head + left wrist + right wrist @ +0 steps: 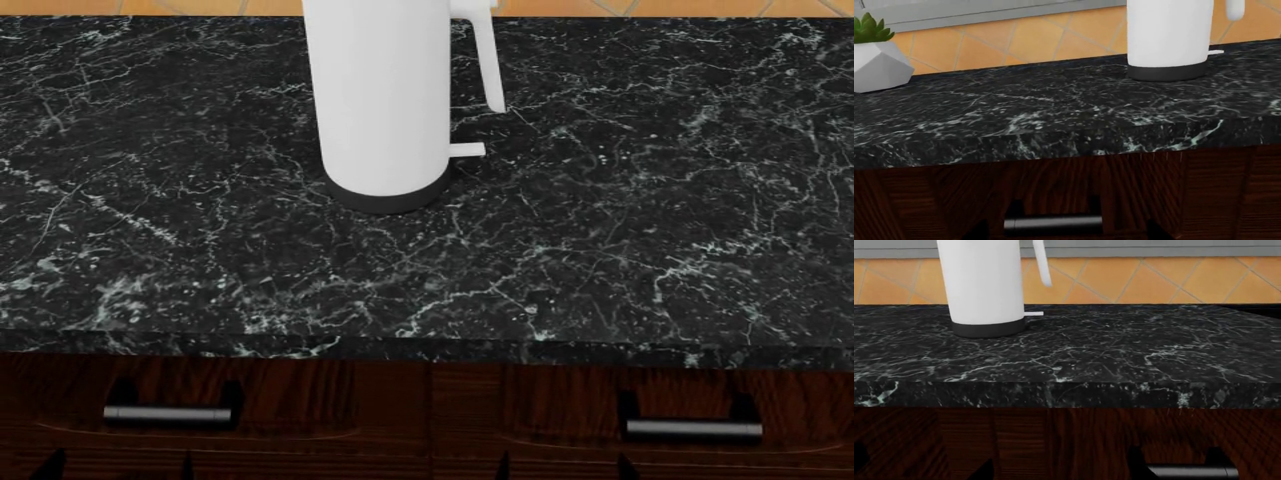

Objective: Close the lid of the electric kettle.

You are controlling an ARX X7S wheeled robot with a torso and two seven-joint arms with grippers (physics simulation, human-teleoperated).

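Note:
The electric kettle (380,100) stands upright on its dark round base (387,197) about midway back on the black marble counter (601,250), with its thin handle (487,60) on the right. It also shows in the left wrist view (1167,35) and the right wrist view (981,280). Its top is cut off in every view, so the lid is out of view. My left gripper (120,468) and right gripper (563,468) show only as dark fingertips, spread apart and empty. They are low in front of the drawers, well short of the kettle.
A potted plant in a white faceted pot (874,55) stands on the counter to the kettle's left. Orange tiles (1154,280) back the counter. Dark wood drawers with metal handles (167,413) (694,430) sit below the counter's front edge.

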